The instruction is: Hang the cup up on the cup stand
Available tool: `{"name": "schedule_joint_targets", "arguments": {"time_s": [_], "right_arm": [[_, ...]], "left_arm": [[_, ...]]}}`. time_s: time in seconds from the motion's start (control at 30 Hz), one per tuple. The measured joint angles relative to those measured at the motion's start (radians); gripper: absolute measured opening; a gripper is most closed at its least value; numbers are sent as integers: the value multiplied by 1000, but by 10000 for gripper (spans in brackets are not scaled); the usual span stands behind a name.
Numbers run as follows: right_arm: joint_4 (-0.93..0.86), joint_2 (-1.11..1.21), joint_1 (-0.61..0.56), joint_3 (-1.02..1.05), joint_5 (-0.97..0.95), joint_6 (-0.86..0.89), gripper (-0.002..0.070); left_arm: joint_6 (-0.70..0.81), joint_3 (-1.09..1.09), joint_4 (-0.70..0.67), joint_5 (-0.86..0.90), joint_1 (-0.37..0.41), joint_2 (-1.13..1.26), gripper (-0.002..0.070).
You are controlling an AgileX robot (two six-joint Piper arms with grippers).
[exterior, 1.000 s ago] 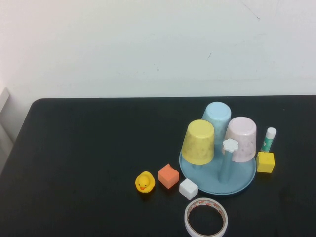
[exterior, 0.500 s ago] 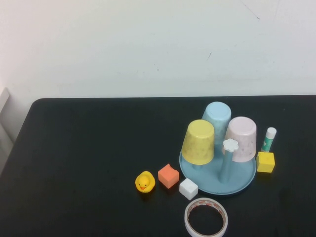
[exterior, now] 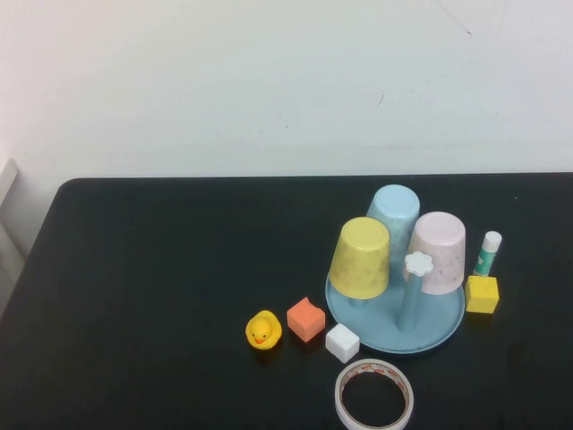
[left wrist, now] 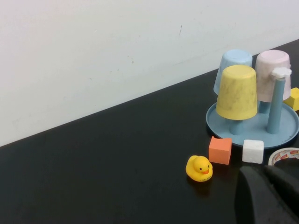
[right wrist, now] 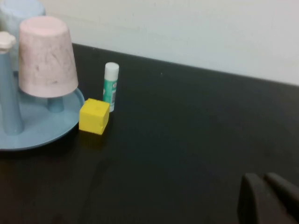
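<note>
Neither arm showed from the raised camera; only dark finger stubs of the left gripper (left wrist: 268, 196) and right gripper (right wrist: 268, 198) edged into their wrist views, both closed on nothing, well back from the objects; the tape roll (exterior: 374, 395) was cut off at the near edge. The yellow cup (exterior: 360, 258) sat inverted on a post of the cup stand (exterior: 394, 340), mouth down, axis leaning slightly from upright, beside the blue cup (exterior: 394, 208) and pink cup (exterior: 437, 251); the black surface (exterior: 152, 296) lay open to the left of the rubber duck (exterior: 262, 331).
</note>
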Motion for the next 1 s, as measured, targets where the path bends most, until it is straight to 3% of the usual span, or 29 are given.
{"name": "schedule_joint_targets", "arguments": {"time_s": [1.0], "right_arm": [[2, 0, 0, -4, 33, 36, -1]], "left_arm": [[0, 0, 0, 0, 0, 0, -1]]}}
